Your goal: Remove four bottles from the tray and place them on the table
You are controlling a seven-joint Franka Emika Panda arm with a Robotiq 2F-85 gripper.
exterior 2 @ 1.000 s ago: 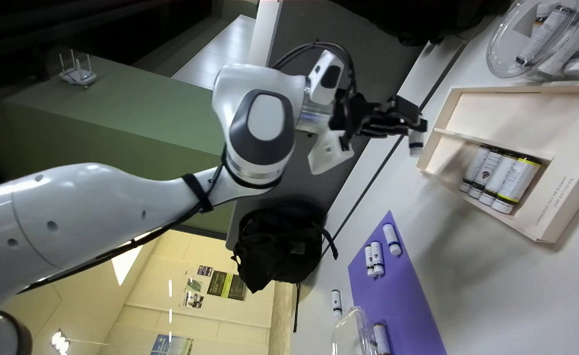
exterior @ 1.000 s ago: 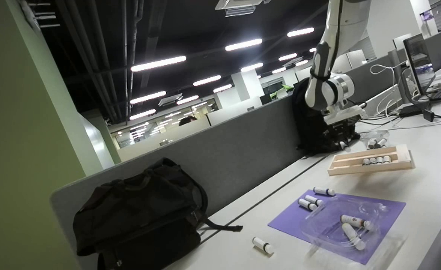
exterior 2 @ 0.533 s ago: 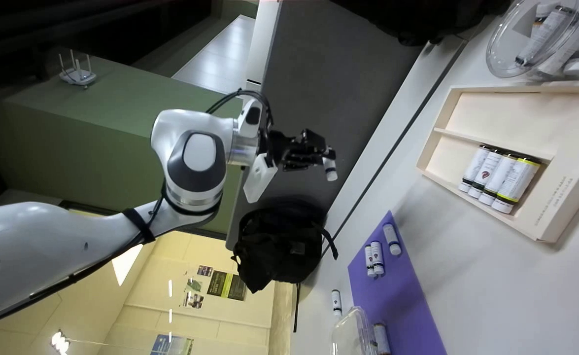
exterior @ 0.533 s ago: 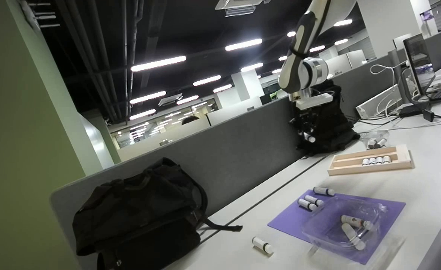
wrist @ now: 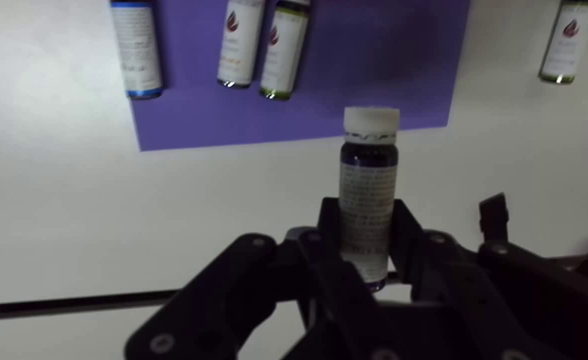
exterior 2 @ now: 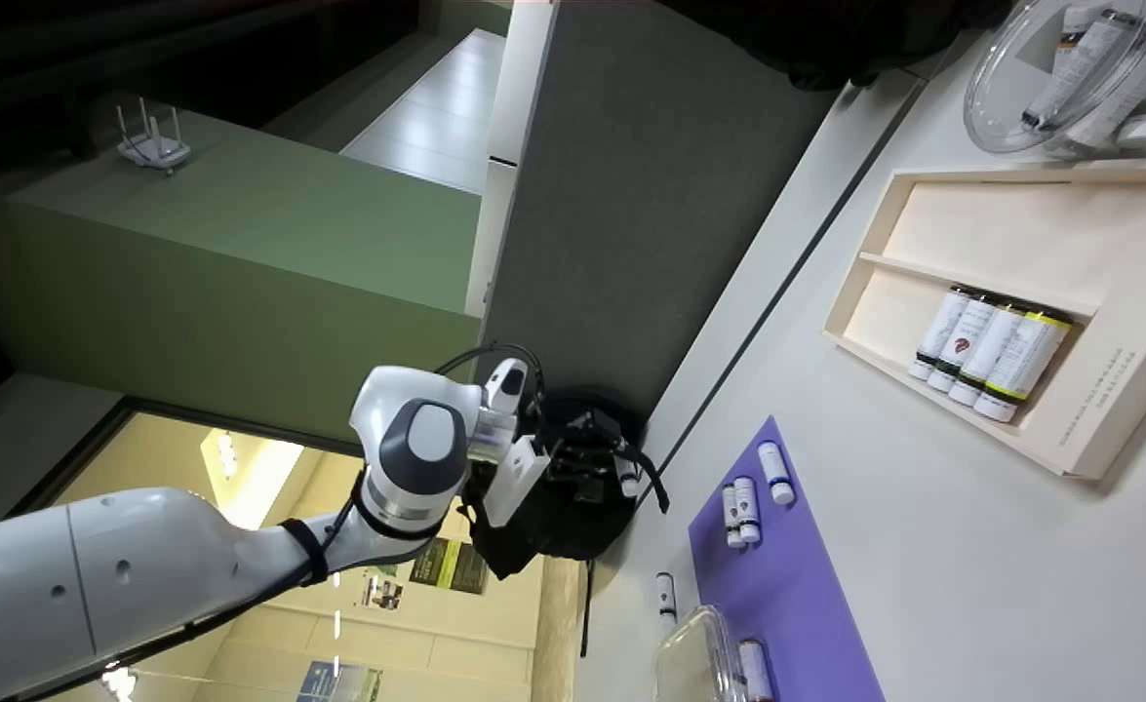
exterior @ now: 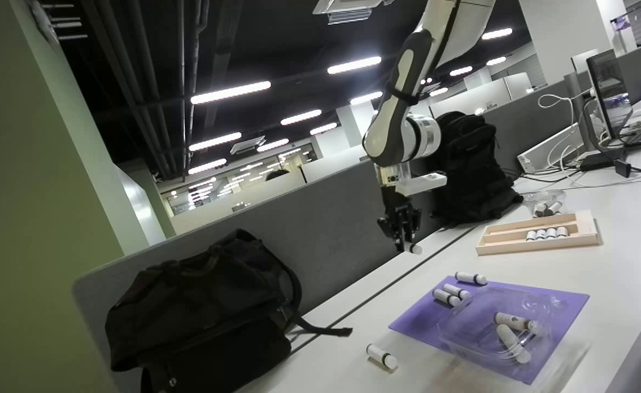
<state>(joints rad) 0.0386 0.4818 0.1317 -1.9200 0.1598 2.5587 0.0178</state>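
Green wall (exterior: 36, 218); grey partition (exterior: 331, 224); lit ceiling lamps (exterior: 231, 93)

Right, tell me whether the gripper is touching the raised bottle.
Touching: in the wrist view the gripper is closed against both sides of the raised bottle.

The wrist view's upper edge cuts off the blue-banded bottle (wrist: 137, 50) and the purple mat (wrist: 193, 120)
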